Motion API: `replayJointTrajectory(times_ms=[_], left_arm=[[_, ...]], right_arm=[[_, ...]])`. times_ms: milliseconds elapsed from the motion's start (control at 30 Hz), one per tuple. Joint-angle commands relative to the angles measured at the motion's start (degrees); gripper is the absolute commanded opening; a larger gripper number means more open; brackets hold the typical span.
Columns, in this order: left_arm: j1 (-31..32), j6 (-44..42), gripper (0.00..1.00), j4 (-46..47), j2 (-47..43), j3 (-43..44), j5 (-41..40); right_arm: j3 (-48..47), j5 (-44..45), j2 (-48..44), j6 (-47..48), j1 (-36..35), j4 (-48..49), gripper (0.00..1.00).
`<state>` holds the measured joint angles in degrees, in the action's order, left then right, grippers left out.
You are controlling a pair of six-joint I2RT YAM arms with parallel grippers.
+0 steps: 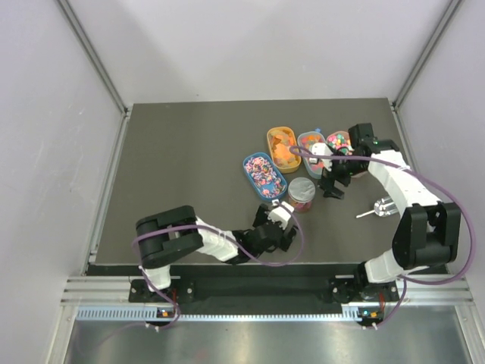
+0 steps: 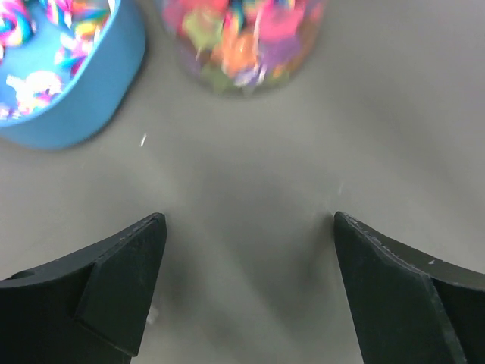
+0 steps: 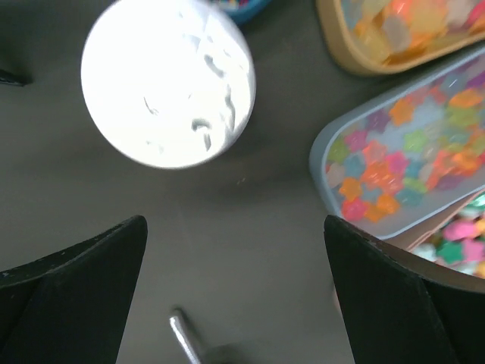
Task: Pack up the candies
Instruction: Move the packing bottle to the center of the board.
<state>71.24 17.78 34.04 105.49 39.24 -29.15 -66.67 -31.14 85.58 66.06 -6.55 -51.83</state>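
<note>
The left arm (image 1: 216,244) lies low and folded, forearm stretched rightward, and the left gripper (image 1: 282,220) holds its jaws spread wide with nothing between them. The right arm (image 1: 405,186) arches forward and bends back leftward, the right gripper (image 1: 332,186) pointing downward, jaws equally wide and empty.

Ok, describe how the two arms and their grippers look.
The left arm and right arm share a build: white links joined by chunky black housings, with a purple cable looping along each. The left gripper and right gripper both carry matte black, wedge-shaped fingers.
</note>
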Motion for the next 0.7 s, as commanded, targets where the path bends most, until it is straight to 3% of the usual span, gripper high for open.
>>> replayJointTrajectory(times_ms=[0,100,267,400,600,633,667], left_arm=[[-2.15,-1.18,0.94,-25.95,-2.72,-6.98,10.43],[-3.21,-5.20,0.93,-25.60,-17.83,-9.01,13.93],[-4.27,-11.43,0.95,-39.99,-35.58,-2.44,12.88],[-8.13,-17.24,0.98,-46.08,-42.29,2.40,15.77],[-19.37,-20.69,0.97,-43.72,-49.85,8.39,22.38],[-21.48,-20.51,0.96,-44.06,-50.03,9.44,24.29],[-26.37,-20.33,0.95,-44.15,-49.86,10.58,31.53]], right_arm=[[-7.84,-6.31,-1.38,7.76,-3.11,-5.38,1.00],[-13.45,-4.72,0.20,12.59,-5.83,-11.42,1.00],[-21.74,-6.76,5.30,16.29,-12.51,-22.95,1.00],[-21.13,0.27,5.30,20.84,-21.73,-23.67,1.00],[-21.65,4.85,8.02,23.50,-25.27,-27.09,1.00],[-21.83,6.42,9.07,24.19,-25.18,-27.88,1.00],[-21.92,7.48,9.51,25.25,-25.18,-28.75,1.00]])
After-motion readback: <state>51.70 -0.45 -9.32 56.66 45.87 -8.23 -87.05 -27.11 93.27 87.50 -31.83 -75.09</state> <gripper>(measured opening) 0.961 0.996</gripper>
